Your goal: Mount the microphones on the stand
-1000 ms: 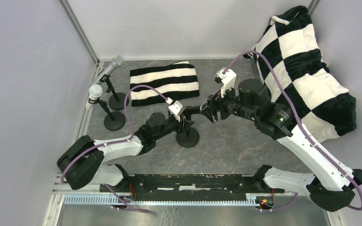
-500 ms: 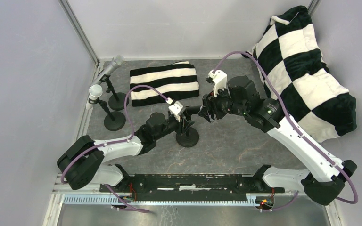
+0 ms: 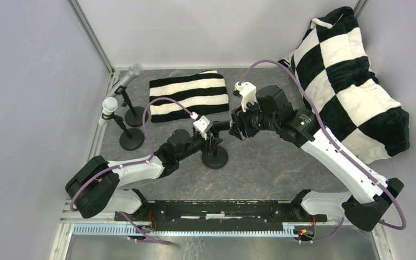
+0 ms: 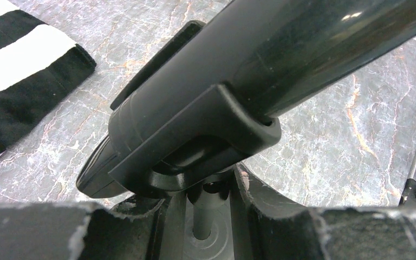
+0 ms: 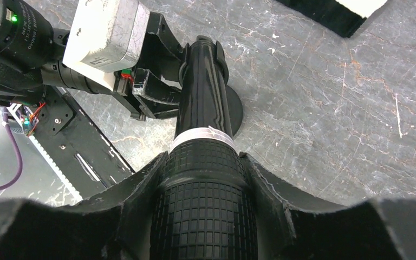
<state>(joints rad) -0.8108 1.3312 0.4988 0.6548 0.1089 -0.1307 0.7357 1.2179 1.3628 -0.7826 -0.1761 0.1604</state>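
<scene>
Item one, far left of the marbled grey surface [image 3: 271, 173]: silver-grey microphone [image 3: 128, 77], seated tilted in the clip of a rear stand [image 3: 136, 116], head pointing up toward the back corner. Item two, just in front of it: white microphone [image 3: 108, 107], likewise clipped into a front stand [image 3: 131, 139], the two round bases close together. Item three, behind centre: striped cloth [image 3: 189, 95], folded flat, black and white bands. Item four, centre: third stand [image 3: 215, 158], round black base on the surface; its clip [image 4: 195, 141] holds the lower body of the black microphone [image 5: 203, 92], which lies tilted with its pale ring [image 5: 203, 135] and mesh head toward the right arm. Item five: left end effector [image 3: 210, 136], jaws fully drawn in around the third stand's stem directly under the clip. Item six: right end effector [image 5: 203, 179], fingers [image 5: 265, 184] pressed against both sides of the black microphone's mesh head, gripping it. Item seven, far right: checkered cushion [image 3: 352, 81], large, black and white, leaning against the side wall, well apart from the stands.
</scene>
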